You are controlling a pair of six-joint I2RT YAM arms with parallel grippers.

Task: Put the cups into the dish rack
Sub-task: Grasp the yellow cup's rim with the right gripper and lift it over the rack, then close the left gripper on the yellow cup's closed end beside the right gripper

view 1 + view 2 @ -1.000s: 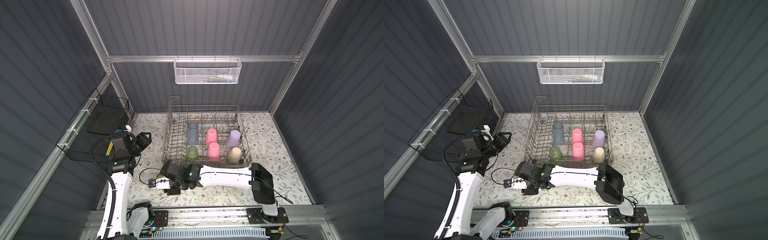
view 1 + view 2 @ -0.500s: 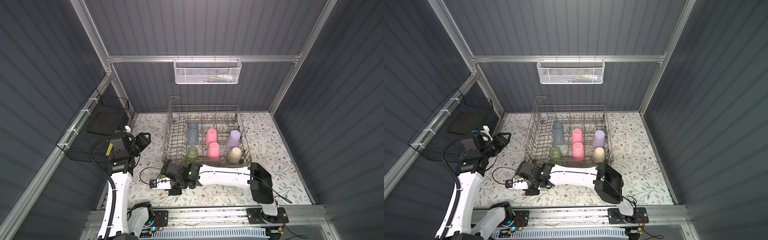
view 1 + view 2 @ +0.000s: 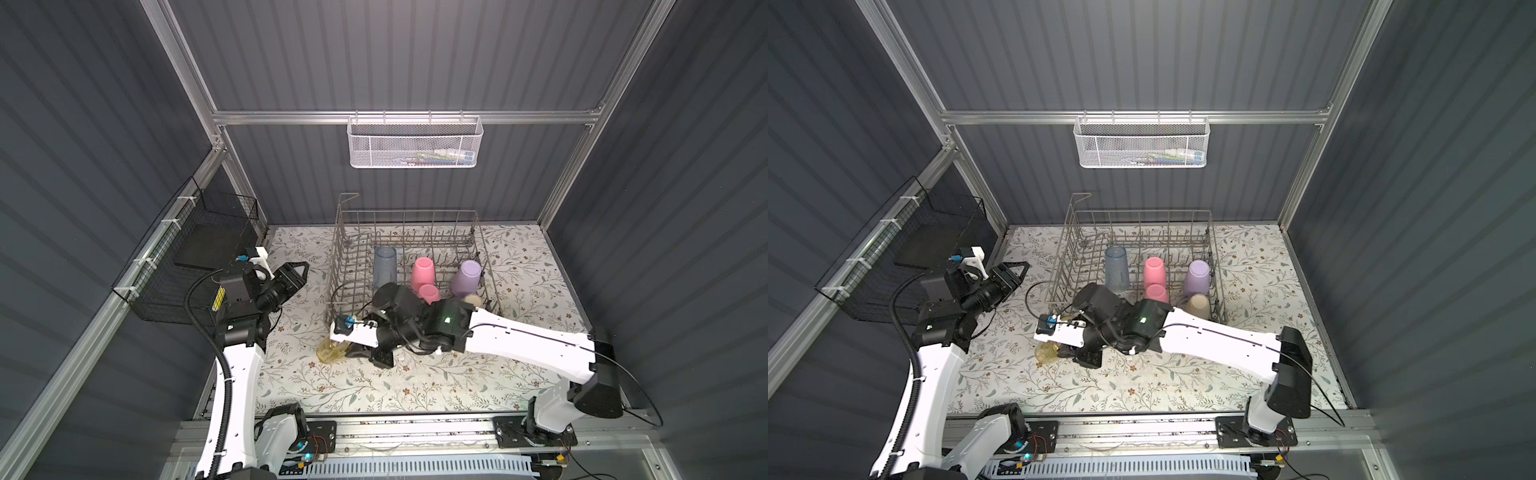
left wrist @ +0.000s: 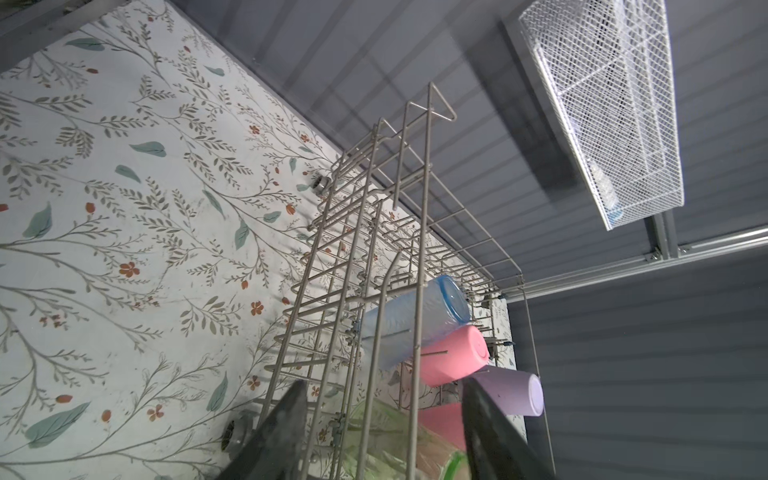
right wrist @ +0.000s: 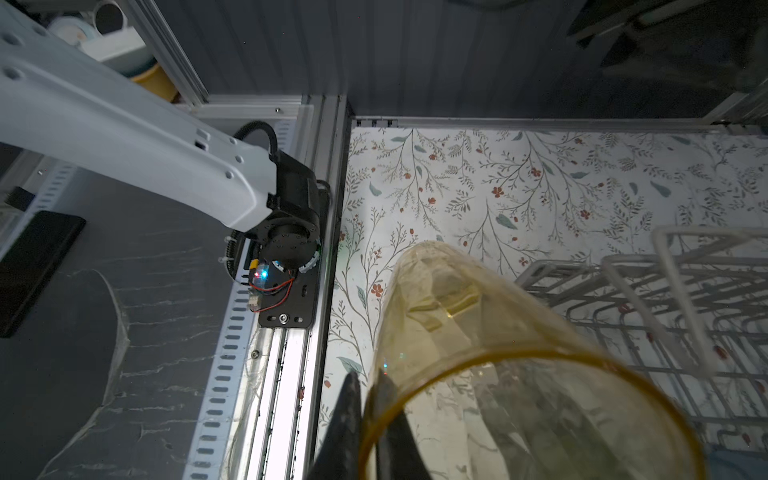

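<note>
at the right claw (image 5: pixel 368 390) the change is the grip: a second ago its jaws stood partly apart, and now they are clenched on the wall of the yellow cup (image 5: pixel 478 332), one finger outside the rim and one inside. the cup sticks out ahead of the claw, mouth toward the wrist and base away. in both top views the wrist has also swung up and toward the rack (image 3: pixel 337 257), so it now covers the green cup (image 4: pixel 376 428), which showed plainly there a second ago. the yellow cup (image 3: pixel 328 351) peeps out from under the claw, over the mat (image 3: pixel 291 370) and just short of the rack's near side. whether it is clear of the mat cannot be told.

the left claw (image 3: pixel 302 275) hangs released and empty, well off to the side of the right claw. its fingers are apart and aimed at the rack's end wall, and it is much where it was.

beyond the right claw, inside the rack, sit the blue-grey cup (image 3: pixel 384 266), the far pink cup (image 3: pixel 423 268), the near pink cup (image 3: pixel 430 293), the lavender cup (image 3: pixel 467 276) and the beige cup (image 3: pixel 472 300).

the yellow cup looks like the last one out. with the pinch made, what remains is probably to carry it over the wall, turn it mouth down and seat it on free tines. a rim pinch on a slick clear wall may let it swing.
</note>
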